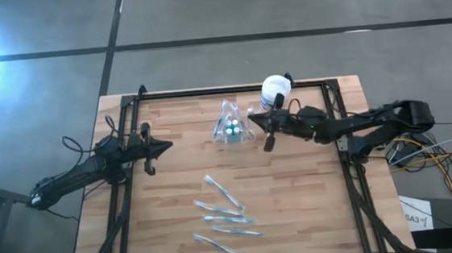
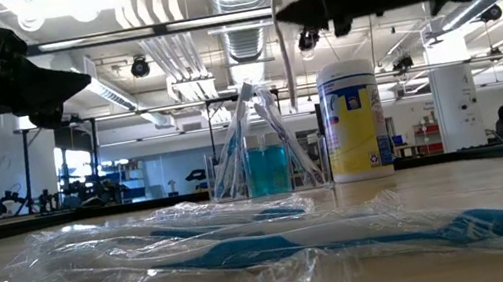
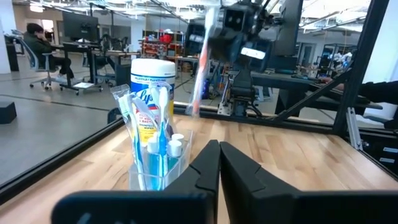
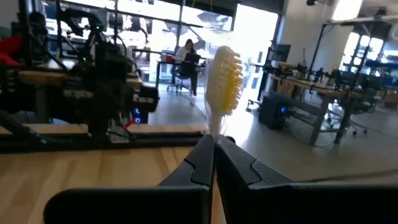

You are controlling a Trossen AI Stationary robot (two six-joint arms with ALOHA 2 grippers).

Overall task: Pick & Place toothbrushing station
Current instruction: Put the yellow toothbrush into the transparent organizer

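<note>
A wooden slatted tabletop [image 1: 177, 219] is seen from above, with a dark robot arm at either side. Near the far middle stands the toothbrushing station [image 1: 232, 126], a small clear plastic holder with a tent-like outline. From table height it [image 2: 265, 164] shows blue liquid or blue items in its lower part and several wrapped toothbrushes leaning together to a peak. The left wrist view shows it [image 3: 152, 168] holding blue-and-white toothbrushes in clear wrappers and small white-capped items; what those are cannot be told.

Just beside the station, on its far right, stands a round canister with a white lid and a yellow and blue label [image 2: 354, 120]. The two are close; whether they touch cannot be told.

The right tool [image 1: 269, 139] hangs above the tabletop just right of the station, its fingers closed on a toothbrush with pale yellow bristles [image 4: 222, 78], which stands upright from between the fingertips.

The left tool [image 1: 163, 147] hovers at the left side of the tabletop, well apart from the station and pointing towards it, its fingers closed on nothing.

Nearer the front, five toothbrushes in clear plastic wrappers [image 1: 223, 215] lie loose on the tabletop. The closest has a blue and white handle [image 2: 348, 237].

In the room behind, a person sits at a desk [image 3: 40, 46].
</note>
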